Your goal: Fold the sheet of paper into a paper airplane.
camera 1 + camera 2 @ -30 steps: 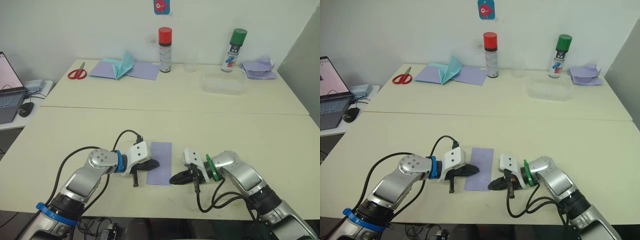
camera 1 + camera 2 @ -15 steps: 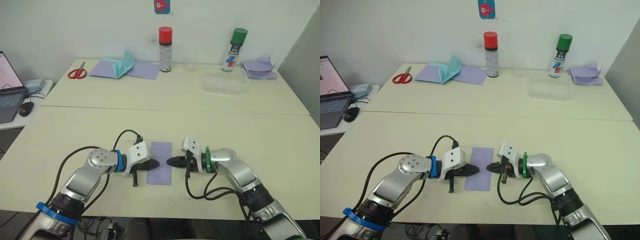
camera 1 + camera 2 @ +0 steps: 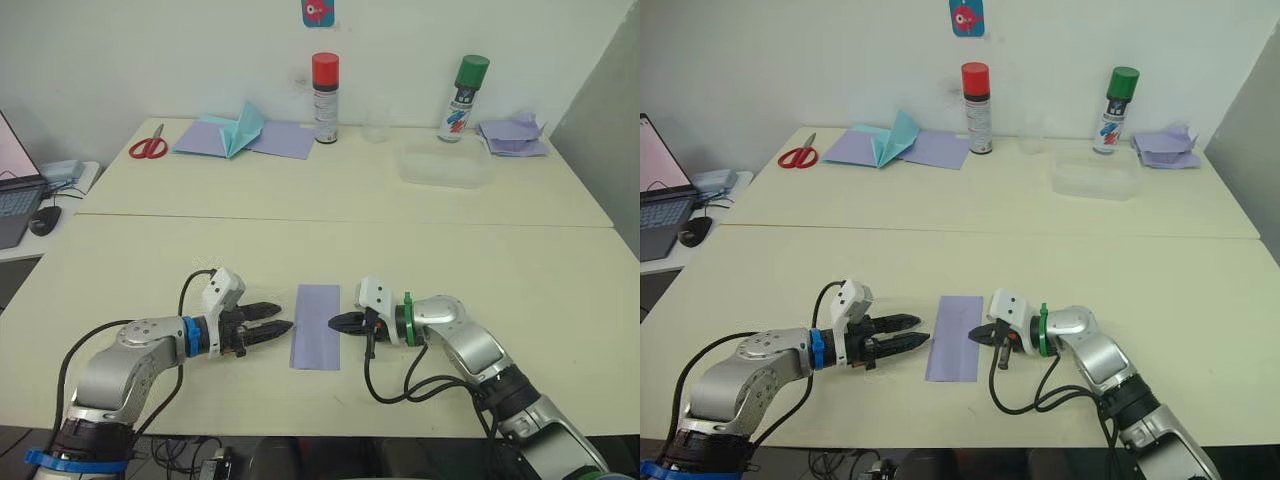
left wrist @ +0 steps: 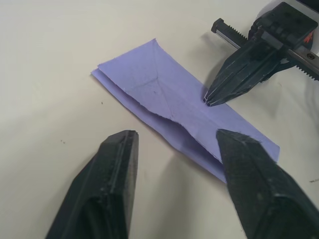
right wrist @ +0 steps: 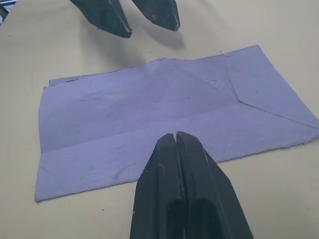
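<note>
A folded sheet of paper point(image 3: 316, 326) is seen lying flat on the table point(image 3: 500, 270) between the grippers. The right gripper point(image 5: 178, 139), fingers pressed together and empty, is set at its edge, seemingly to pin it; the left gripper point(image 4: 177, 142) is spread wide, empty, just beside.

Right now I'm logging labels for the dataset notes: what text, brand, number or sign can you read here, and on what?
No text reads clearly enough to quote.
Red-capped spray can: label print too small to read.
Green-capped spray can: label with a red mark, wording too small.
Blue sign on the wall: a red figure, no legible words.
Sheet of paper: no print.
</note>
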Action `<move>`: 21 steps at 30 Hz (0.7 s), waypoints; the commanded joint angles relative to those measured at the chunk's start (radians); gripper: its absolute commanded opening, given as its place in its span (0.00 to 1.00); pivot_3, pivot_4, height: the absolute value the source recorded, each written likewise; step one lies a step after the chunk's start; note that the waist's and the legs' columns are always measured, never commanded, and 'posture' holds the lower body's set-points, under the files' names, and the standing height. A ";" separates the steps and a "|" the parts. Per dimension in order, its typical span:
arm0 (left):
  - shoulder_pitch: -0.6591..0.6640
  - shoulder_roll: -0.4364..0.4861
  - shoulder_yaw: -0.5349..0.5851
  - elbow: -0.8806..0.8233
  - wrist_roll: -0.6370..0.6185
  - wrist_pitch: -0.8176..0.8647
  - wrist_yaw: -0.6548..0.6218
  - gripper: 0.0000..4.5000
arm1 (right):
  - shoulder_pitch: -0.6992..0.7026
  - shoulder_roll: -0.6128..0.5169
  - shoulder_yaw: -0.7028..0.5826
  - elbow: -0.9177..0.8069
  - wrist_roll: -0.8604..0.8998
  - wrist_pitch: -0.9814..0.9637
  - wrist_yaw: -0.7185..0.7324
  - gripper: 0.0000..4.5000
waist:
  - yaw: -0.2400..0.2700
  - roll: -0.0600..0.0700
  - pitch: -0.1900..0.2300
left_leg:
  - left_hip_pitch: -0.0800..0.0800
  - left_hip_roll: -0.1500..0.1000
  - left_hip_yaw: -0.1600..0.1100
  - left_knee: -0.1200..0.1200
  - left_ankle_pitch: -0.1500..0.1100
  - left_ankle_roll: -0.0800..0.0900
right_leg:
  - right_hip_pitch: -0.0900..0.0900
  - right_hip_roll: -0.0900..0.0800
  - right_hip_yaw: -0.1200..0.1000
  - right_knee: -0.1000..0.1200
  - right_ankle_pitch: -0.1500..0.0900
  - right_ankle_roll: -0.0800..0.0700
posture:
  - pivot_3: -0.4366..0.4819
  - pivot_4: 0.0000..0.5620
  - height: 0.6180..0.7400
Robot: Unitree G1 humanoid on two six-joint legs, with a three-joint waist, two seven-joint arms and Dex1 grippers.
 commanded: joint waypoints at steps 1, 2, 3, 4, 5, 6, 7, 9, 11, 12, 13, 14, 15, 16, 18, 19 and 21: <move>-0.011 -0.012 0.015 -0.031 -0.035 0.044 0.032 0.64 | -0.002 -0.004 0.017 0.055 -0.035 0.021 -0.009 0.00 | 0.000 0.000 0.000 | 0.000 0.000 0.000 0.000 0.000 0.000 | 0.000 0.000 0.000 0.000 0.000 0.000 | 0.48 0.27 1.00; -0.008 -0.007 0.002 -0.030 -0.014 0.027 0.033 0.64 | -0.004 -0.004 0.016 0.057 -0.034 0.021 -0.008 0.00 | 0.000 0.000 0.000 | 0.000 0.000 0.000 0.000 0.000 0.000 | 0.000 0.000 0.000 0.000 0.000 0.000 | 0.48 0.27 1.00; -0.005 -0.003 -0.007 -0.030 -0.002 0.015 0.034 0.64 | -0.005 -0.004 0.015 0.059 -0.034 0.020 -0.008 0.00 | 0.000 0.000 0.000 | 0.000 0.000 0.000 0.000 0.000 -0.001 | 0.000 0.000 0.000 0.000 0.000 0.000 | 0.48 0.27 1.00; -0.003 0.000 -0.012 -0.029 0.008 0.003 0.035 0.64 | -0.006 -0.003 0.014 0.059 -0.033 0.021 -0.007 0.00 | 0.000 0.000 0.000 | 0.000 0.000 0.000 0.000 0.000 -0.001 | 0.000 0.000 0.000 0.000 0.000 0.000 | 0.48 0.27 1.00; -0.003 0.002 -0.012 -0.026 0.014 -0.010 0.032 0.64 | -0.007 -0.004 0.013 0.060 -0.033 0.021 -0.006 0.00 | 0.000 0.000 0.000 | 0.000 0.000 0.000 0.000 0.000 -0.001 | 0.000 0.000 0.000 0.000 0.000 0.000 | 0.48 0.27 1.00; -0.003 0.004 -0.010 -0.024 0.021 -0.023 0.030 0.64 | -0.007 -0.005 0.013 0.062 -0.034 0.020 -0.006 0.00 | 0.000 0.000 0.000 | 0.000 0.000 0.000 0.000 0.000 -0.001 | 0.000 0.000 0.000 0.000 0.000 0.000 | 0.48 0.27 1.00; -0.005 0.007 -0.010 -0.019 0.028 -0.036 0.029 0.60 | -0.007 -0.005 0.012 0.064 -0.034 0.018 -0.006 0.00 | 0.000 0.000 0.000 | 0.000 0.000 0.000 0.000 0.000 -0.001 | 0.000 0.000 0.000 0.000 0.000 -0.001 | 0.48 0.27 1.00; -0.004 0.014 -0.010 -0.015 0.035 -0.052 0.017 0.51 | -0.005 -0.005 0.012 0.064 -0.035 0.017 -0.009 0.00 | 0.000 0.000 0.000 | 0.000 0.000 0.000 0.000 0.000 -0.001 | 0.000 0.000 0.000 0.000 0.002 -0.004 | 0.48 0.27 1.00; -0.005 0.021 -0.013 -0.011 0.040 -0.069 0.007 0.37 | -0.002 -0.005 0.012 0.062 -0.035 0.018 -0.012 0.00 | 0.000 0.000 0.000 | 0.000 0.000 0.000 0.000 0.000 -0.001 | 0.000 0.000 0.000 0.000 0.002 -0.005 | 0.48 0.27 1.00; -0.009 0.021 -0.014 -0.006 0.045 -0.078 0.006 0.31 | -0.001 -0.005 0.011 0.060 -0.035 0.019 -0.014 0.00 | 0.000 0.000 0.000 | 0.000 0.000 0.000 0.000 0.000 -0.001 | 0.000 0.000 0.000 0.000 0.002 -0.005 | 0.48 0.27 1.00; -0.013 0.021 -0.017 0.000 0.050 -0.087 0.005 0.23 | 0.001 -0.004 0.010 0.059 -0.035 0.020 -0.017 0.00 | 0.000 0.000 0.000 | 0.000 0.000 0.000 0.000 0.000 -0.001 | 0.000 0.000 0.000 0.000 0.002 -0.005 | 0.48 0.27 1.00; -0.017 0.024 -0.022 0.004 0.057 -0.096 0.002 0.15 | 0.003 -0.004 0.010 0.058 -0.035 0.021 -0.018 0.00 | 0.000 0.000 0.000 | 0.000 0.000 0.000 0.000 0.000 -0.001 | 0.000 0.000 0.000 0.000 0.002 -0.005 | 0.48 0.27 1.00; -0.018 0.026 -0.029 0.008 0.066 -0.106 -0.002 0.08 | 0.004 -0.004 0.010 0.057 -0.036 0.022 -0.019 0.00 | 0.000 0.000 0.000 | 0.000 0.000 0.000 0.000 0.000 -0.001 | 0.000 0.000 0.000 0.000 0.002 -0.005 | 0.48 0.27 1.00; -0.020 0.026 -0.033 0.010 0.070 -0.110 -0.005 0.00 | 0.004 -0.004 0.009 0.057 -0.036 0.022 -0.020 0.00 | 0.000 0.000 0.000 | 0.000 0.000 0.000 0.000 0.000 -0.001 | 0.000 0.000 0.000 0.000 0.002 -0.005 | 0.48 0.27 1.00; -0.023 0.021 -0.042 0.011 0.077 -0.115 -0.006 0.00 | 0.003 -0.004 0.008 0.060 -0.036 0.022 -0.021 0.00 | 0.000 0.000 0.000 | 0.000 0.000 0.000 0.000 0.000 -0.001 | 0.000 0.000 0.000 0.000 0.002 -0.005 | 0.48 0.27 1.00; -0.027 0.017 -0.050 0.015 0.085 -0.120 -0.004 0.00 | 0.001 -0.004 0.007 0.063 -0.036 0.021 -0.021 0.00 | 0.000 0.000 0.000 | 0.000 0.000 0.000 -0.001 0.000 -0.001 | 0.000 0.000 0.000 0.000 0.002 -0.005 | 0.48 0.27 1.00; -0.033 0.011 -0.062 0.025 0.102 -0.130 0.006 0.00 | 0.000 -0.004 0.006 0.064 -0.036 0.021 -0.022 0.00 | 0.000 0.000 0.000 | 0.000 0.000 0.000 -0.001 0.000 -0.001 | 0.000 0.000 0.000 0.000 0.002 -0.005 | 0.48 0.27 1.00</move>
